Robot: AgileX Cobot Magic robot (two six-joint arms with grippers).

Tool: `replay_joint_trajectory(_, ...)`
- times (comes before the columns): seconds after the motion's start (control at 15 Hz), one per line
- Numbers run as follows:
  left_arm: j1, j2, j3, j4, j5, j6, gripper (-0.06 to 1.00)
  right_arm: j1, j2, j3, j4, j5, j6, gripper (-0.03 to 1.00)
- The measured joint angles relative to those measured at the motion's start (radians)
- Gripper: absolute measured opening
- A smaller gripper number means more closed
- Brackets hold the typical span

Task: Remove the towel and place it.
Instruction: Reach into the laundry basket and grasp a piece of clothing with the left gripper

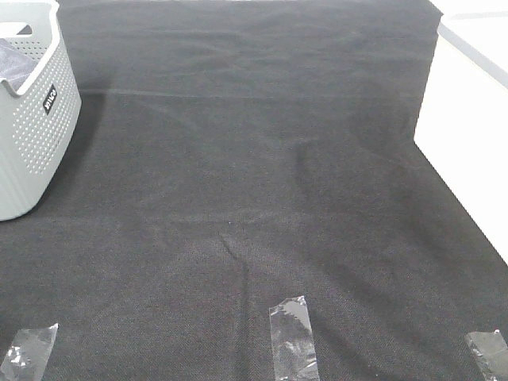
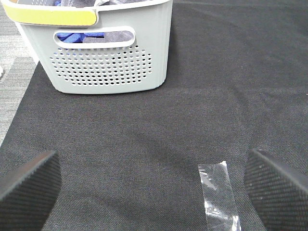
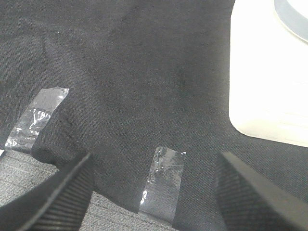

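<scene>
A grey-lavender towel (image 2: 114, 36) lies bunched inside a pale perforated basket (image 2: 106, 67), showing through the handle slot and over the rim beside blue fabric (image 2: 77, 36). In the exterior high view the basket (image 1: 36, 127) stands at the far left, with a bit of greyish fabric (image 1: 9, 62) inside. Neither gripper shows in that view. My left gripper (image 2: 153, 192) is open and empty, high over the black cloth, a short way in front of the basket. My right gripper (image 3: 154, 197) is open and empty near the cloth's front edge.
Black fabric (image 1: 254, 175) covers the table. Clear tape strips (image 1: 292, 333) hold its front edge; one (image 2: 217, 192) lies between the left fingers, another (image 3: 163, 183) between the right. A white block (image 1: 468, 127) borders the right side; it also shows in the right wrist view (image 3: 269, 72).
</scene>
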Motion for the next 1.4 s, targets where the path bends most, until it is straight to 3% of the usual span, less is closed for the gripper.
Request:
replay_joint_trajectory(0.33, 0.0, 0.054, 0.0, 0.0, -0.003, 0.027, 0.98, 0.0, 0.0, 0.0, 0.0, 0.0, 0.0, 0.7)
replay_joint_trajectory(0.53, 0.0, 0.201, -0.083, 0.0, -0.003, 0.167, 0.98, 0.0, 0.0, 0.0, 0.0, 0.0, 0.0, 0.7)
replay_joint_trajectory(0.73, 0.0, 0.425, -0.267, 0.043, -0.012, 0.386, 0.98, 0.0, 0.0, 0.0, 0.0, 0.0, 0.0, 0.7)
replay_joint_trajectory(1.07, 0.0, 0.865, -0.641, 0.194, 0.039, 0.633, 0.98, 0.0, 0.0, 0.0, 0.0, 0.0, 0.0, 0.7)
replay_joint_trajectory(1.2, 0.0, 1.06, -0.799, 0.244, 0.112, 0.697, 0.98, 0.0, 0.0, 0.0, 0.0, 0.0, 0.0, 0.7)
replay_joint_trajectory(1.4, 0.0, 1.341, -1.009, 0.338, 0.119, 0.723, 0.98, 0.0, 0.0, 0.0, 0.0, 0.0, 0.0, 0.7)
